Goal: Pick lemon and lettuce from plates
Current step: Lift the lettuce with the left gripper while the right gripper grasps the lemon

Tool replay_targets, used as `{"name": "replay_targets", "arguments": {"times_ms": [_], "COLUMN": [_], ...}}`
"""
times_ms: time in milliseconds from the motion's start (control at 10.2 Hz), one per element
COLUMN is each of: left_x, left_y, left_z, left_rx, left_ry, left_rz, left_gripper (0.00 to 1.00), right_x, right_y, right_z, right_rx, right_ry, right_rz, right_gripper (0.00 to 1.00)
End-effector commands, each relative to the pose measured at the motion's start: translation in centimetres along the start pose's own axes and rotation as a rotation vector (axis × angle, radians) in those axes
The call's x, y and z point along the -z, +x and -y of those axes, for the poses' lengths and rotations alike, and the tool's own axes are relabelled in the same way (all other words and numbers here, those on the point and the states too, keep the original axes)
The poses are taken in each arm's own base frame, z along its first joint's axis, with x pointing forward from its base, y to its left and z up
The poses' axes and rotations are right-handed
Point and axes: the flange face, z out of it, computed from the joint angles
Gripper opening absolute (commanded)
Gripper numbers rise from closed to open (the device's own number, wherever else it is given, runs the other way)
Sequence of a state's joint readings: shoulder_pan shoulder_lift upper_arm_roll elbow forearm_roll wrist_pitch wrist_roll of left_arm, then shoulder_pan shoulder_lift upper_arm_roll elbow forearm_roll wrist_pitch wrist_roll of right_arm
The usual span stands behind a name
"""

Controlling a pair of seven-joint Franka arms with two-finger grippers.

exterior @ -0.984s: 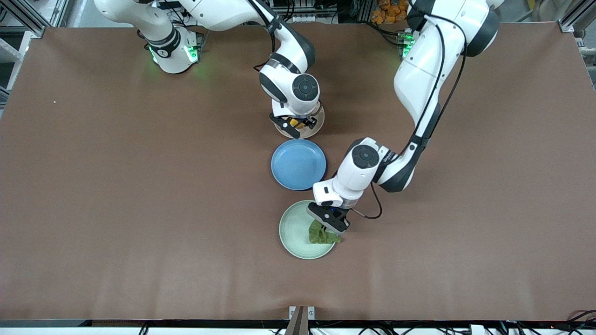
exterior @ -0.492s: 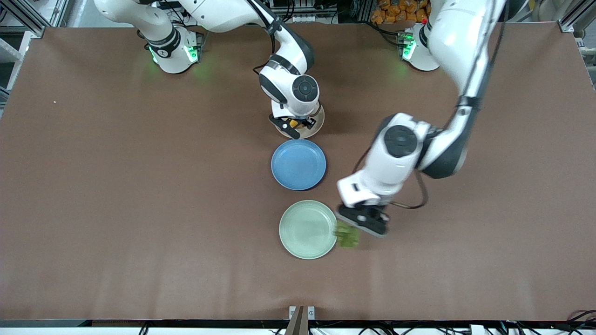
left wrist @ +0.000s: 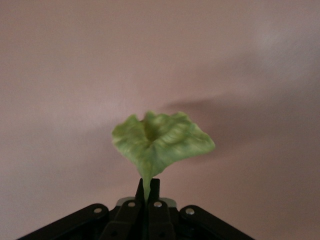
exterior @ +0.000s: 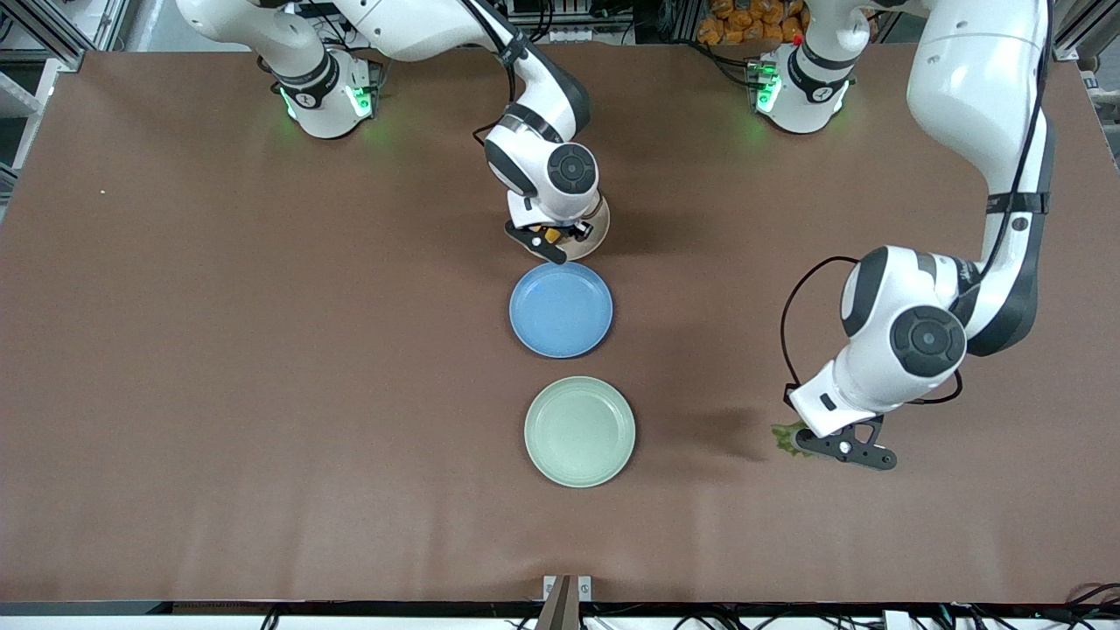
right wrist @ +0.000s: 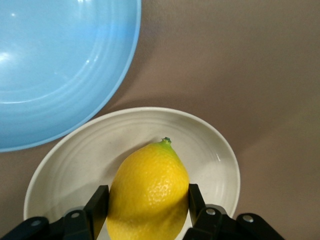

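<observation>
My left gripper (exterior: 827,446) is shut on the stem of the lettuce (exterior: 786,437), a green wrinkly leaf. It holds the leaf in the air over bare table, toward the left arm's end from the mint green plate (exterior: 579,430). In the left wrist view the leaf (left wrist: 160,142) hangs from the closed gripper (left wrist: 148,186). My right gripper (exterior: 553,236) is low over the beige plate (exterior: 598,229), shut on the yellow lemon (exterior: 551,233). In the right wrist view the fingers (right wrist: 100,200) press both sides of the lemon (right wrist: 149,192) over that plate (right wrist: 200,135).
A blue plate (exterior: 561,309) lies between the beige plate and the mint plate; it also shows in the right wrist view (right wrist: 60,65). The mint plate has nothing on it. Brown table surface (exterior: 262,394) stretches toward both ends.
My left arm has lifted the lettuce off the mint plate and carried it toward the left arm's end of the table. My right gripper has stayed on the lemon.
</observation>
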State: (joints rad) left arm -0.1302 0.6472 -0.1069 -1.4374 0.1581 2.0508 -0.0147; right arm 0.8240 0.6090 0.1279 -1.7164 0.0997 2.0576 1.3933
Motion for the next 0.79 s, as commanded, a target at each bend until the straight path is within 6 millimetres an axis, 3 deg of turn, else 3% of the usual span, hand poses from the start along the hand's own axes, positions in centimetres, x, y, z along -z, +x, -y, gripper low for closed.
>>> {"name": "replay_targets", "arguments": {"times_ms": [0, 98, 197, 295, 393, 590, 689], "left_x": [-4.2, -6.1, -7.0, -7.5, -8.0, -6.4, -5.2], "left_y": [-1.6, -1.9, -1.9, -1.9, -2.0, -1.5, -1.4], "left_z": [3.9, 5.1, 4.6, 4.6, 4.7, 4.0, 3.9], "left_rx": [0.054, 0.08, 0.08, 0.096, 0.084, 0.088, 0.086], "left_ry": [-0.019, -0.024, -0.027, -0.027, -0.02, -0.02, -0.018], "left_rz": [0.102, 0.129, 0.141, 0.148, 0.155, 0.128, 0.111], "left_gripper": [0.0, 0.0, 0.0, 0.2, 0.99, 1.0, 1.0], "right_x": [5.3, 7.2, 8.0, 9.4, 11.0, 12.2, 12.0], "right_y": [3.4, 4.8, 7.8, 11.6, 16.2, 24.5, 27.6], "right_z": [-2.5, -3.1, -4.4, -6.1, -8.3, -13.2, -15.5], "right_rx": [0.085, 0.084, 0.11, 0.168, 0.224, 0.315, 0.366], "right_ry": [-0.011, 0.016, 0.004, 0.024, 0.055, 0.101, 0.108], "right_rz": [0.024, 0.021, 0.037, 0.046, 0.052, 0.067, 0.079], "right_gripper": [0.0, 0.0, 0.0, 0.0, 0.0, 0.0, 0.0]}}
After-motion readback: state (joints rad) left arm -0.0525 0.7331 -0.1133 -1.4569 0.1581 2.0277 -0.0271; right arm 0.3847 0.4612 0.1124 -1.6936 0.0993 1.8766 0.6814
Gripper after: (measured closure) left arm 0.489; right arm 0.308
